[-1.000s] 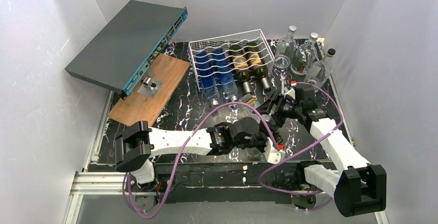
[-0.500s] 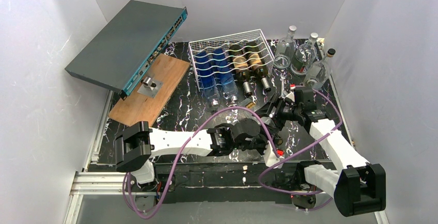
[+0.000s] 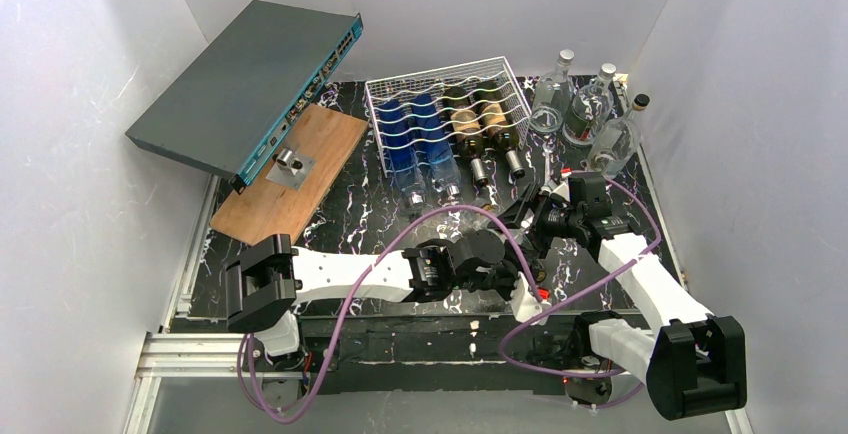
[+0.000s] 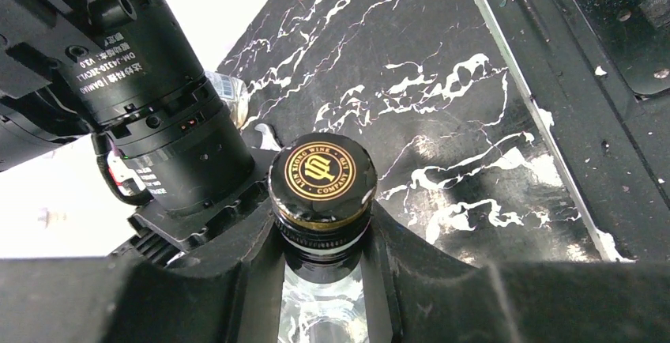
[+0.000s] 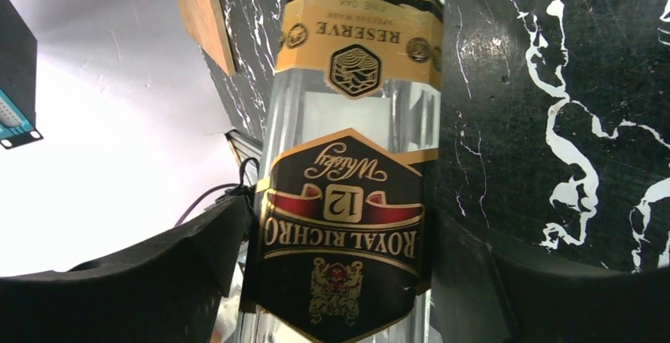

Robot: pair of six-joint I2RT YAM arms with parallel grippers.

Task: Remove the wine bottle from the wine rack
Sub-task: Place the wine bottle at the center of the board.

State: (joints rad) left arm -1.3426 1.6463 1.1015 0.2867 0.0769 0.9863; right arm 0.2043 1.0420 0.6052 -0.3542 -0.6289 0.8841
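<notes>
The rack (image 3: 436, 78) holds four bottles (image 3: 455, 129); three clear bottles (image 3: 590, 114) stand at the bench's (image 3: 340, 224) far right corner. The eighth bottle (image 5: 348, 201) lies far-to-near, its cap (image 4: 321, 173) toward the near edge, with the left claw (image 4: 321, 236) clenching its neck. It is unclear whether the right claw (image 5: 340, 272) is gripping.

Eight bottles (image 3: 400, 139), one wine rack (image 3: 425, 84), one grey switch (image 3: 245, 84), one wooden board (image 3: 270, 209)

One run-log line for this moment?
wine bottle: off wine rack | left gripper: shut on neck | right gripper: around body, grip unclear
</notes>
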